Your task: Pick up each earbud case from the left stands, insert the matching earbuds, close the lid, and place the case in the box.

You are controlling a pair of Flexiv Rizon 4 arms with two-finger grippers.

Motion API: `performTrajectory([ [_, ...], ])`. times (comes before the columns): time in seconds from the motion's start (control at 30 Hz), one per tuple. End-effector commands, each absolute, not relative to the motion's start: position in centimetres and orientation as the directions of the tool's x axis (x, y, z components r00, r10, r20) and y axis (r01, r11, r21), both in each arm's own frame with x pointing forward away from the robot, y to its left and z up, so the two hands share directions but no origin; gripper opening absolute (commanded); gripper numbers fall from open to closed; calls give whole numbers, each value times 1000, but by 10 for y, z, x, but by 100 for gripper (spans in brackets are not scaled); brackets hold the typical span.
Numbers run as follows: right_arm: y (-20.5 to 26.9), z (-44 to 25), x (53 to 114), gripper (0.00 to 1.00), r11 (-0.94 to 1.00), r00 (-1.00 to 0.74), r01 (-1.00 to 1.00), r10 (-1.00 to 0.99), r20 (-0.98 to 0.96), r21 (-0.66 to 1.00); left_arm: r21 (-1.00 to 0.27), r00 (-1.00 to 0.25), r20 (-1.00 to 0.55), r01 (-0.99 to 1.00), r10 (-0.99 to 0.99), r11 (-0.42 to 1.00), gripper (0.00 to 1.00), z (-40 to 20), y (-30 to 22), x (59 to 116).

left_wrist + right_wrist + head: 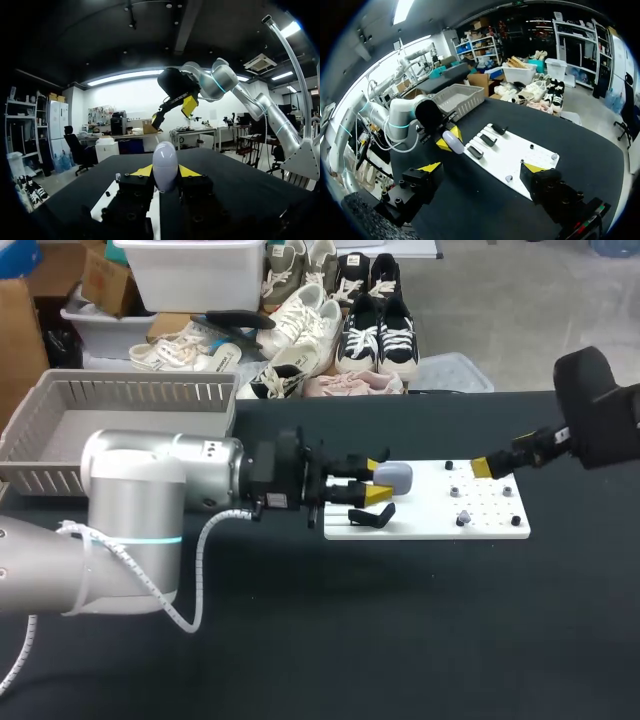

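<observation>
A pale lavender earbud case point(396, 476) is held above the left end of the white board point(430, 508), with my left gripper point(380, 481) shut on it. In the left wrist view the closed case point(165, 159) stands upright between the yellow tips of the left gripper point(165, 173). A black stand point(371, 515) lies just below it on the board. My right gripper point(488, 467) hangs open over the board's right end. Its own view shows the right gripper point(481, 168) spread wide, with the case point(451, 142), the black stands point(487, 140) and the board point(520, 157) ahead.
A grey slatted basket point(120, 392) sits at the table's back left. Small dark pegs point(462, 518) stand on the board's right half. Black tablecloth surrounds the board.
</observation>
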State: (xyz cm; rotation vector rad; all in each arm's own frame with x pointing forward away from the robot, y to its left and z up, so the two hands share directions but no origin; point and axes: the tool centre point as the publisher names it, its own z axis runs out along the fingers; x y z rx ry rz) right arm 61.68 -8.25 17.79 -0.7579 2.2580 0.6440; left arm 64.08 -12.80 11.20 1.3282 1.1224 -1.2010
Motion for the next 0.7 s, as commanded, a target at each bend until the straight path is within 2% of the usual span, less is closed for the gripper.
performTrajectory([
  [0.03,-72,176,611,100,735,-619,-646,-349,-704,204,79,81,-997,992,18,-100,0,109,-129,643],
  [0.7,-27,166,597,100,711,-597,-689,-447,-666,140,77,79,-997,992,21,-103,0,109,-129,642],
])
